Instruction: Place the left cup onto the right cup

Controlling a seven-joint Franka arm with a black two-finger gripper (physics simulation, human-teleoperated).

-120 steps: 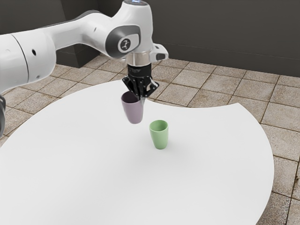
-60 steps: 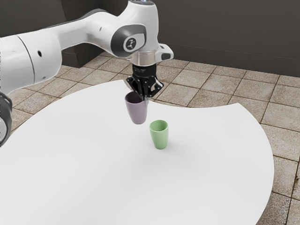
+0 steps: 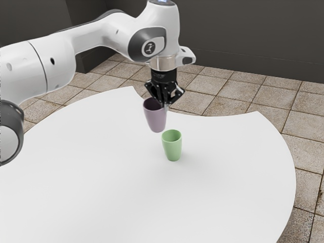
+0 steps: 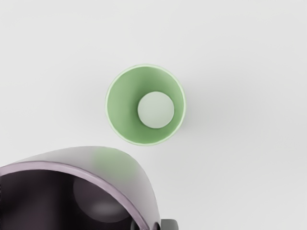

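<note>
A purple cup hangs upright in the air, held by its rim in my gripper, which is shut on it. A green cup stands upright on the white table, just below the purple cup and toward the exterior view's right of it. From the wrist view, the purple cup is large and close under my hand, and the green cup sits open-mouthed on the table beyond it.
The round white table ends at a curved edge on the exterior view's right, with brown tiled floor beyond. A dark wall runs along the back.
My arm has carried the purple cup toward the exterior view's right, closer to the green cup. The green cup has stayed put.
</note>
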